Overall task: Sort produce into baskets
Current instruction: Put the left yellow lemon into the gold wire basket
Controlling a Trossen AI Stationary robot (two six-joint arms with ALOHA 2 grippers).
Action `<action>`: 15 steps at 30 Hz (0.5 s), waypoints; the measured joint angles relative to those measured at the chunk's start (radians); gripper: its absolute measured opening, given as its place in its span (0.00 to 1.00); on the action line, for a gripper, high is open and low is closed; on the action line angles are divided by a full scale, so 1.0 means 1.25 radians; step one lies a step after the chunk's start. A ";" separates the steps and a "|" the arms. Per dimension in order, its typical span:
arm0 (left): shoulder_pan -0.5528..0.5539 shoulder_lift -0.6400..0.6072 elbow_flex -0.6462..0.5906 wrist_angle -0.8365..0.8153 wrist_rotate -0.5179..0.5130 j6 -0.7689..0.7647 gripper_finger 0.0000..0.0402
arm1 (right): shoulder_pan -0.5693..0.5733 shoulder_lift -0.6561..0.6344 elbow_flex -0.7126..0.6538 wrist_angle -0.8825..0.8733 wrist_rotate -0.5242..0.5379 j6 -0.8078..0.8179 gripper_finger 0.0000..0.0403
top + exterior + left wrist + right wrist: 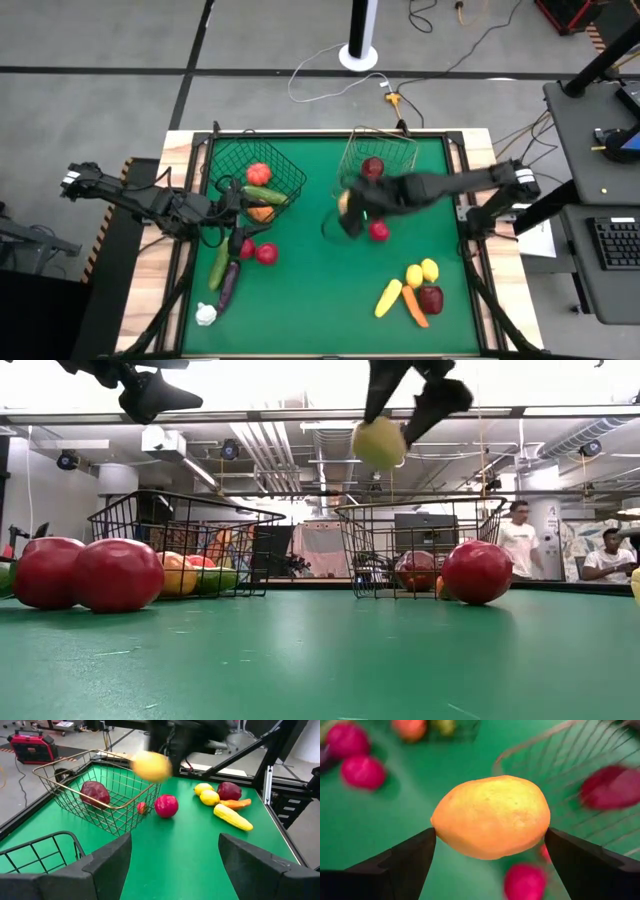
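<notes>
The green table (330, 300) holds a dark basket (290, 165) at 10 o'clock and a pale basket (405, 150) at 12. The right gripper (490, 842) pinches a yellow lemon (492, 815) in the air, just beside the pale basket. The left gripper (172, 857), fingers spread, is by the dark basket.

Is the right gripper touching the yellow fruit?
Touching. In the right wrist view the right gripper's fingers press both sides of the yellow fruit; the low view shows it held aloft.

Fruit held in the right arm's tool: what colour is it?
Yellow-orange; the round fruit shows best in the right wrist view.
</notes>
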 joint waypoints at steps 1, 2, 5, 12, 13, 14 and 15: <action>0.000 0.000 0.000 0.000 0.000 0.000 0.70 | -0.033 0.000 0.007 -0.001 0.000 -0.022 0.90; 0.000 0.000 0.000 0.000 0.000 0.000 0.70 | -0.065 0.001 0.013 -0.004 -0.001 -0.040 0.90; 0.000 0.000 0.000 0.000 0.000 0.000 0.70 | -0.164 0.001 0.012 -0.024 -0.031 -0.073 0.90; 0.000 0.000 0.000 0.000 0.000 0.000 0.70 | -0.334 0.038 0.004 -0.218 -0.052 -0.095 0.90; 0.000 0.000 0.000 0.000 0.000 0.000 0.70 | -0.349 0.048 0.004 -0.236 -0.051 -0.111 0.90; 0.000 0.000 0.000 0.000 0.000 0.000 0.70 | -0.359 0.059 0.003 -0.253 -0.052 -0.129 0.90; 0.000 0.000 0.000 0.000 0.000 0.000 0.70 | -0.366 0.070 0.002 -0.263 -0.052 -0.163 0.90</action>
